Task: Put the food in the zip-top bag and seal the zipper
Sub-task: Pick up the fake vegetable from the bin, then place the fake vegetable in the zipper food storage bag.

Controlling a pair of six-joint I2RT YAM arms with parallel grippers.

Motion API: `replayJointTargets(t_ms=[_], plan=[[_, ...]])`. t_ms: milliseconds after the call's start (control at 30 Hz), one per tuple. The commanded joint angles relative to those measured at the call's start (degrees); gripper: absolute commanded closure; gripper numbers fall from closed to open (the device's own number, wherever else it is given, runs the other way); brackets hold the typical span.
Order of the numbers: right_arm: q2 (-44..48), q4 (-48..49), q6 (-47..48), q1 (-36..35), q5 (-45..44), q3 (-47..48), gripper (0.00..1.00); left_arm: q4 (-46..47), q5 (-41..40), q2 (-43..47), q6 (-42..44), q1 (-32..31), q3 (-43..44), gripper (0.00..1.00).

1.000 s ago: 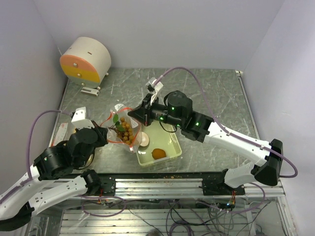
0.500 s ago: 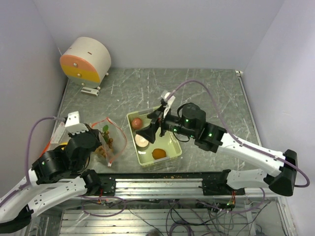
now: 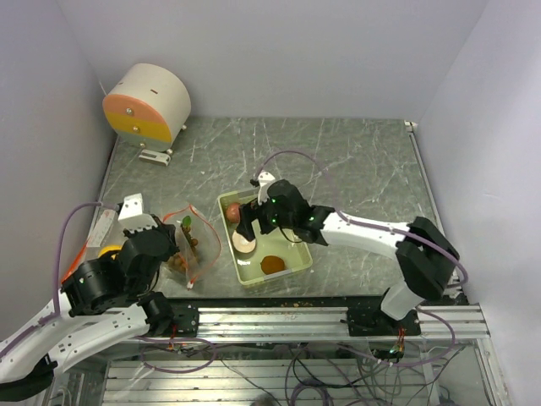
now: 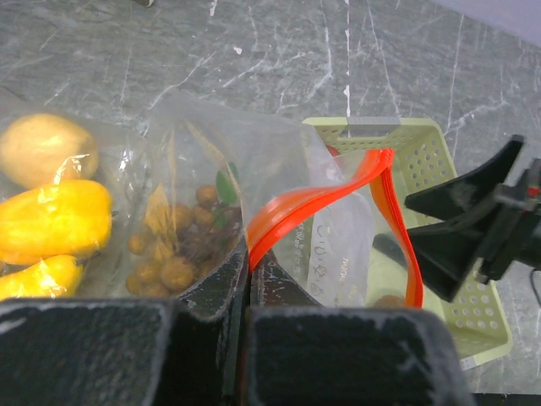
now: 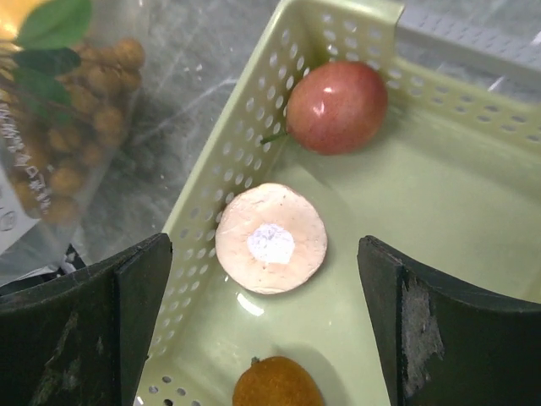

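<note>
The clear zip-top bag [image 4: 338, 245] with a red zipper [image 4: 313, 203] lies open, left of the tray. My left gripper [image 4: 247, 275] is shut on the bag's edge by the zipper. Inside the bag are brown berries; beside it are yellow fruits [image 4: 51, 220] and a pale yellow one [image 4: 46, 148]. My right gripper [image 5: 264, 254] hangs open over the pale green tray [image 5: 439, 194], straddling a pale round fruit [image 5: 270, 238]. A reddish apple [image 5: 336, 106] and an orange fruit [image 5: 277, 385] also lie in the tray. From above, the right gripper [image 3: 246, 227] is at the tray's left side and the left gripper [image 3: 172, 248] at the bag [image 3: 196, 245].
A round white and orange device [image 3: 148, 103] stands at the back left of the marbled table [image 3: 355, 161]. The perforated wall of the tray [image 3: 292, 254] rises between the bag and the fruit. The table's metal front rail [image 3: 287, 317] runs close in front of the tray.
My right gripper let go of the bag, opened, and moved right and down over the tray. My left gripper kept hold of the bag.
</note>
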State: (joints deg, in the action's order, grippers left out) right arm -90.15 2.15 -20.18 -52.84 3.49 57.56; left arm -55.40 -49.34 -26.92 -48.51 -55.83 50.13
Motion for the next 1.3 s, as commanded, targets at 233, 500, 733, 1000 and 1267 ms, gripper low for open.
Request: replayJointTargets(t_ms=[233,500,733,1000,1267], plan=[[-13.57,6.09,0.66,0.09,3.14,0.91,0.12,0.44,0.69,2.09,-0.51,0.0,-0.15,0.93],[-17.41,6.84,0.56,0.01,1.39,0.51,0.17,-0.74,1.15,3.61,-1.23,0.0,-0.07,0.93],[-14.69,4.74,0.55,0.02,0.29,0.71,0.82,-0.59,1.26,2.96,-1.15,-0.01,-0.08,0.93],[1.26,1.28,0.32,-0.28,2.21,0.11,1.0,0.98,1.45,2.43,-1.35,0.02,-1.24,0.93],[13.37,4.98,0.87,-6.66,9.69,2.16,1.0,3.17,2.66,0.11,-0.89,0.01,-1.41,0.93]])
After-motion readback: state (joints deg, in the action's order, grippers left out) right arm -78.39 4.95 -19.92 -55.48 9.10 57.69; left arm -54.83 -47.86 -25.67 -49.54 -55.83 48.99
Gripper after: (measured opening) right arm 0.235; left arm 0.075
